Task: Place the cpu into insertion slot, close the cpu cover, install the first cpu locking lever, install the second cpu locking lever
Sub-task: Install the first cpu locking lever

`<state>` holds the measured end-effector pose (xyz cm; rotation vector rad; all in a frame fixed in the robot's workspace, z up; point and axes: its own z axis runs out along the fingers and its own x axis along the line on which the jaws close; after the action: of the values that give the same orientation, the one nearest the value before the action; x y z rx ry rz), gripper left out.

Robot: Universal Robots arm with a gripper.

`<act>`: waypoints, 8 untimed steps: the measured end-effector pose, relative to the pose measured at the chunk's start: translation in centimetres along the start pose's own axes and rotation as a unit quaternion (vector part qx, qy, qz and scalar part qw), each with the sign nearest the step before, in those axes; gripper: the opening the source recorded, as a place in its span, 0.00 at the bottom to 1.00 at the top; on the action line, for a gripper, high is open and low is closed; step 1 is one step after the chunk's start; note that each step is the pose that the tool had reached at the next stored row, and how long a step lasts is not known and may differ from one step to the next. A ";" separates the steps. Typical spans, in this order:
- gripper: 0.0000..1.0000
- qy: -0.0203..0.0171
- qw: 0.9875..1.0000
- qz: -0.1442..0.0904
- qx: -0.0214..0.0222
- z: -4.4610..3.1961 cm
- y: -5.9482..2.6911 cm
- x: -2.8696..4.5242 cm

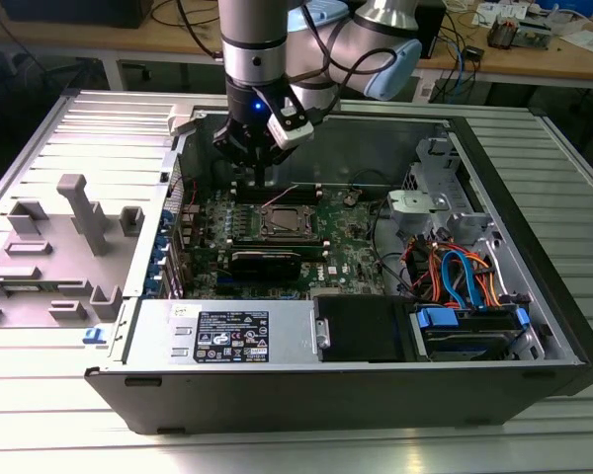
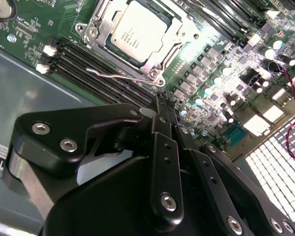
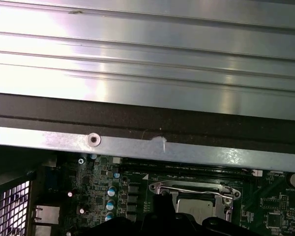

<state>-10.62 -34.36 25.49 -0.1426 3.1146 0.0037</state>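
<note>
- An open computer case (image 1: 376, 385) is laid on its side on a ribbed metal table (image 1: 296, 449), with its green motherboard (image 1: 351, 242) exposed from above.
- In the exterior view the gripper (image 1: 260, 181) is seen hanging inside the case, over the board's far edge. It is placed between the insertion slot (image 2: 156, 73) and the grey case wall (image 1: 376, 148).
- In the second wrist view its black fingers (image 2: 163, 147) are pressed together at the tips, and nothing is held between them.
- The cpu (image 2: 137, 32) is seated in the insertion slot. Its silver top is seen through the window of the cpu cover (image 2: 99, 24), which is laid flat over it.
- A thin wire locking lever (image 2: 120, 76) stands raised from the slot's corner nearest the fingertips, its free end over the black memory slots (image 2: 83, 66). It is not latched.
- The fingertips are seen near the lever's straight end; contact cannot be told.
- On the exterior view's right, bundled cables (image 1: 455, 272) are kept well apart from the gripper.
</note>
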 end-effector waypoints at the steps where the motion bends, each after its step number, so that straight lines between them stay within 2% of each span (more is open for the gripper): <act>1: 0.11 0.000 1.000 0.000 0.000 0.17 0.00 -0.03; 3: 0.11 0.000 1.000 0.001 0.000 0.70 -0.03 -0.25; 8: 0.11 0.000 1.000 0.001 0.000 0.75 -0.03 -0.30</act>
<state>-10.30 -34.36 24.75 -0.1407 3.1148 0.0033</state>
